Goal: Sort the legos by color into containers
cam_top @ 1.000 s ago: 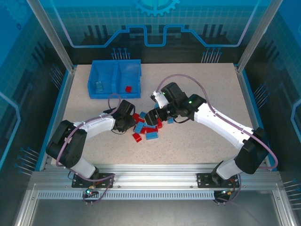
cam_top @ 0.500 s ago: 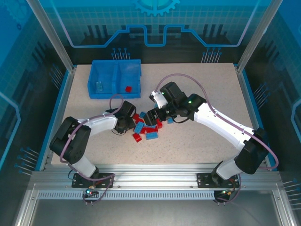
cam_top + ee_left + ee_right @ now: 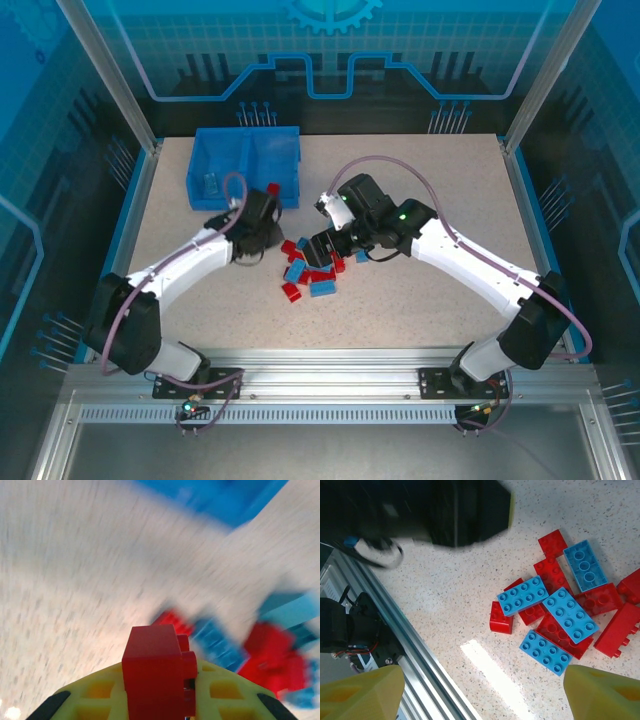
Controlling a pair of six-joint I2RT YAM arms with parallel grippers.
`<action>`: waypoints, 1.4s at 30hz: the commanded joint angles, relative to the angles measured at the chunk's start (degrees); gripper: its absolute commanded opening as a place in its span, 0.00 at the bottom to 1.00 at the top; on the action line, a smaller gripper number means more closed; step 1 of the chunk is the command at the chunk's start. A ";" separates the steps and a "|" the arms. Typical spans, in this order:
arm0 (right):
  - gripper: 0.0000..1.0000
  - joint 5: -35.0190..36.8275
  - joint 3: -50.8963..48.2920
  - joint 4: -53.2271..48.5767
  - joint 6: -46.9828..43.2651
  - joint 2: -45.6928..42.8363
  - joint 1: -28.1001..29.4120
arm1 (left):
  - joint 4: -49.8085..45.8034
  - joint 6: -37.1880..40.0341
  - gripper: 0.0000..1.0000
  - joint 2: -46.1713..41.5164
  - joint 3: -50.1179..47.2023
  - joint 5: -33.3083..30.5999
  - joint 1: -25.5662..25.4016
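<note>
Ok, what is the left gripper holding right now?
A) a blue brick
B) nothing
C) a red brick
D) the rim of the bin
C: the left wrist view shows a red brick clamped in the left gripper, lifted above the table.

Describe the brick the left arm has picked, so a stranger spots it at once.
Find the blue bin at the far left of the table; the left gripper hovers just in front of it. Between its yellow fingers sits a red lego, the one brick held clear of the mixed red and blue pile.
</note>
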 commanded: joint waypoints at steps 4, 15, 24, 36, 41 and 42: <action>0.84 0.95 -0.75 0.70 2.07 -2.63 0.88 | 0.71 9.56 0.12 13.54 19.51 -2.44 8.65; 0.85 3.62 -2.34 -1.87 2.77 -8.04 0.95 | -6.45 11.44 0.21 43.09 55.09 6.95 13.59; 0.85 5.61 -3.68 -2.75 3.24 -11.87 1.05 | -9.64 9.27 0.42 46.32 59.31 10.02 13.59; 0.86 7.96 -4.84 -1.34 1.43 -10.99 0.95 | -2.87 10.37 0.42 14.48 28.06 13.58 7.84; 0.86 11.40 -6.97 0.21 0.68 -11.09 0.44 | -0.29 20.96 0.40 -1.46 8.24 8.85 -3.56; 0.86 12.04 -7.63 0.94 0.88 -11.46 -0.08 | -0.93 23.14 0.40 -3.62 5.26 7.27 -6.07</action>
